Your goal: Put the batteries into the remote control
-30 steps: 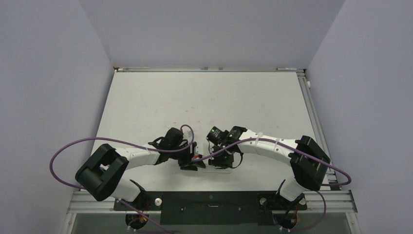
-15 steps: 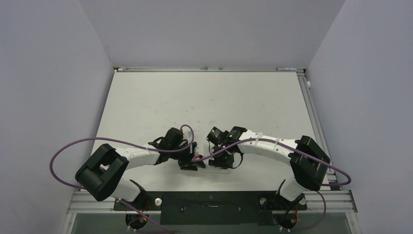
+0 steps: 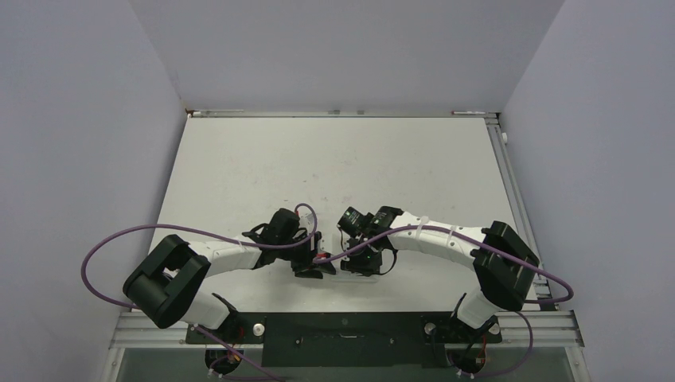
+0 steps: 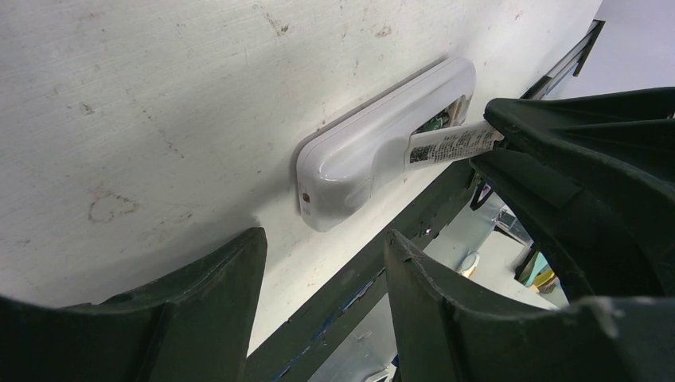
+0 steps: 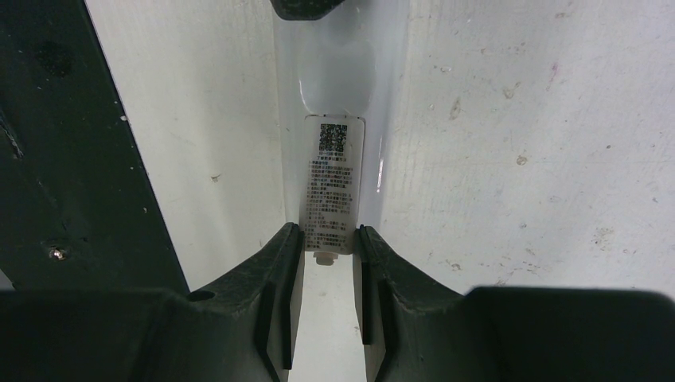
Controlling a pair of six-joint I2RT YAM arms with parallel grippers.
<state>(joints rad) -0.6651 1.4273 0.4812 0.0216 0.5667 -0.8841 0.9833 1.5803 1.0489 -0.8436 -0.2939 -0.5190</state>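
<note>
**Cover tipped up off the remote by the near edge**

From above we see a white table, lightly scuffed, shut in by plain grey walls on the left, right and far sides. A metal rail lines its far edge, and a black plate carries the arm bases at the near edge. The left gripper and right gripper meet tip to tip close to that near edge, about midway across. White surface runs from them to the far rail and out to both sides. What lies beneath them is too small for us to make out here.

In the left wrist view the remote lies flat on the table, back up, its long side along the table's near edge. The cover slants up from its far end, and a bit of green shows in the gap beneath. The right gripper's dark fingers hold the cover's raised end. Our left gripper's own fingers stand released, well apart, with the remote just beyond their tips and nothing between them. Brownish stains mark the table.

In the right wrist view the cover sits clamped between the right fingers. Its label bears a square code on top and lines of small print below, too fine for us to read. A dark frame runs just beside the remote on the left, and speckled table lies on the right.
</note>
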